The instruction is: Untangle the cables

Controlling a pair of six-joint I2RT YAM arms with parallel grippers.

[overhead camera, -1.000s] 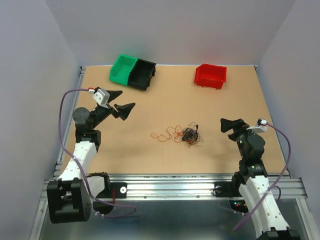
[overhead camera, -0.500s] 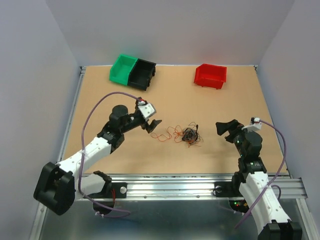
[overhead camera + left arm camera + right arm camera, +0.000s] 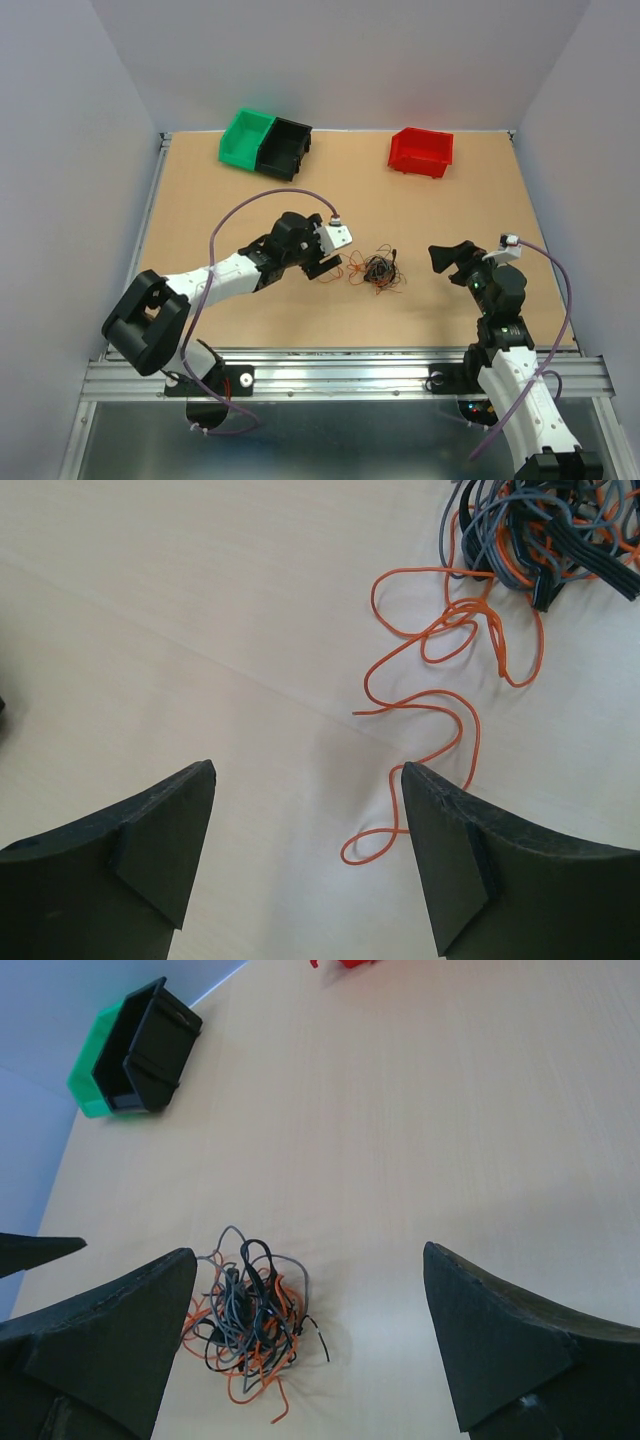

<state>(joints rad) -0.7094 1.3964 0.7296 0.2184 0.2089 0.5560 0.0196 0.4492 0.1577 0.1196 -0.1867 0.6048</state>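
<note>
On your light brown wooden table [image 3: 450, 210] the cables [image 3: 376, 270], a small bunch of very thin orange, black and grey wires, lie near the middle, between the two arms. Most of them are knotted into one dark clump [image 3: 535, 530]. One loose orange strand [image 3: 440, 645] runs out of it toward the left arm in wavy loops and ends in a small curl.

Your left gripper [image 3: 325, 266] is stretched out over this strand, low above the table. In the left wrist view its jaws stand apart, released, with nothing clamped between them. The curl at the end of the strand lies in the gap, just beside the inner edge of the finger on the right of that view. That finger does not touch the wire.

Your right gripper [image 3: 447, 256] hangs at the other side of the clump, apart from it and pointed toward it. Its jaws are spread wide and grasp nothing.

At the far edge a green plastic bin [image 3: 245, 138] and a black plastic bin [image 3: 285, 148] stand touching, side by side, on the left. A red plastic bin [image 3: 421, 151] stands alone further right. All three are well apart from the cables.
</note>
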